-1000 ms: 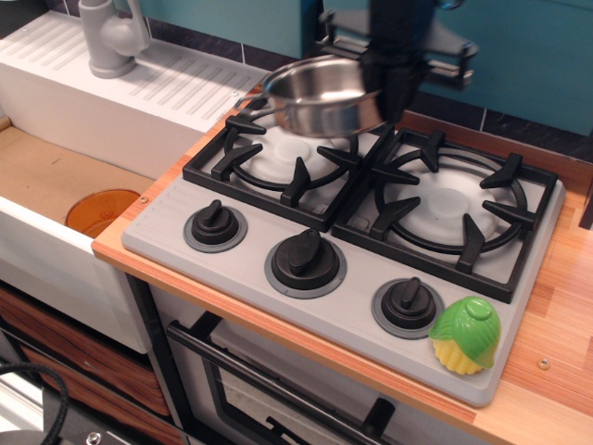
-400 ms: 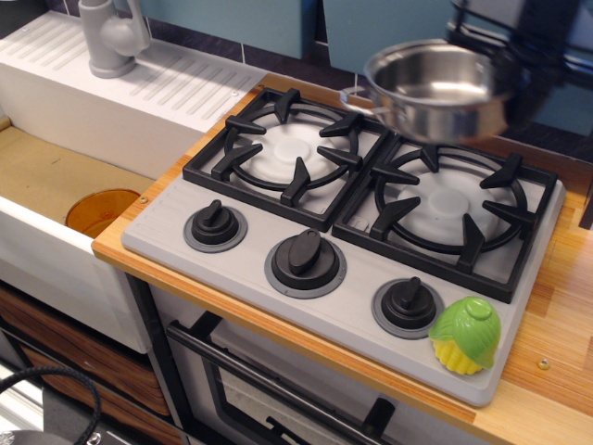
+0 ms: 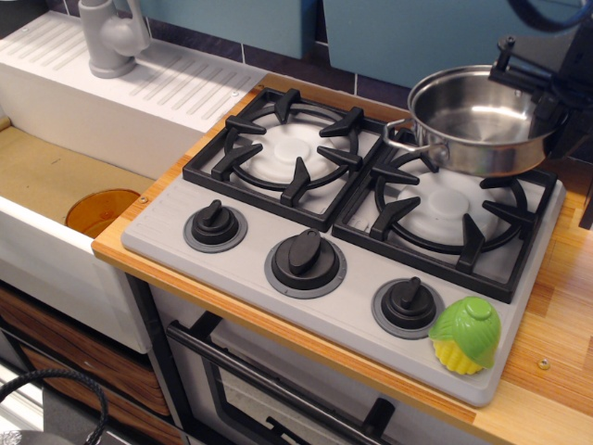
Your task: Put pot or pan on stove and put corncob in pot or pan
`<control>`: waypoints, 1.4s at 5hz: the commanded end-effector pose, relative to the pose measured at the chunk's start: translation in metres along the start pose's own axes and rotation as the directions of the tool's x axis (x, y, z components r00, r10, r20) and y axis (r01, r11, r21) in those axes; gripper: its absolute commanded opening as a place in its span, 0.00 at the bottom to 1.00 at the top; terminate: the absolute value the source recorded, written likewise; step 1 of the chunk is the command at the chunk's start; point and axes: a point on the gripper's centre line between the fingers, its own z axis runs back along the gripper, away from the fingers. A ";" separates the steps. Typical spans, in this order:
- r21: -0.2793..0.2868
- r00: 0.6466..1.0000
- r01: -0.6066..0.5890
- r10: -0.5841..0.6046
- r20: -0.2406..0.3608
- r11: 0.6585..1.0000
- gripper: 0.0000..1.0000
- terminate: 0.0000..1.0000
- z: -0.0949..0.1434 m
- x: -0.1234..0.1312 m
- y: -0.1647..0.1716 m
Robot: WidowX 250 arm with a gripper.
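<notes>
The shiny steel pot [image 3: 477,120] hangs tilted just above the back of the right burner grate [image 3: 452,211] of the grey stove [image 3: 343,306]. My black gripper [image 3: 547,88] is at the top right, shut on the pot's right rim; most of it is cut off by the frame edge. The pot is empty inside. The corncob [image 3: 466,336], yellow with a green husk, lies on the stove's front right corner beside the right knob [image 3: 408,306]. The left burner grate [image 3: 287,153] is bare.
A white ribbed sink unit [image 3: 139,83] with a grey tap [image 3: 111,37] stands at the back left. An orange round dish [image 3: 100,211] lies in the basin at the left. A wooden counter [image 3: 565,306] borders the stove on the right. An oven door handle [image 3: 269,389] is below.
My gripper has carried the pot from over the left burner rightward, to just above the right burner. The corncob has not moved.
</notes>
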 end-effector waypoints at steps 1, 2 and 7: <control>-0.021 0.996 0.010 -0.008 0.089 1.000 0.00 0.00 -0.009 0.013 0.011; -0.025 0.994 0.020 -0.017 0.104 0.999 0.00 0.00 -0.018 0.013 0.016; -0.050 0.999 0.008 -0.010 -0.036 0.999 1.00 0.00 0.034 0.033 0.028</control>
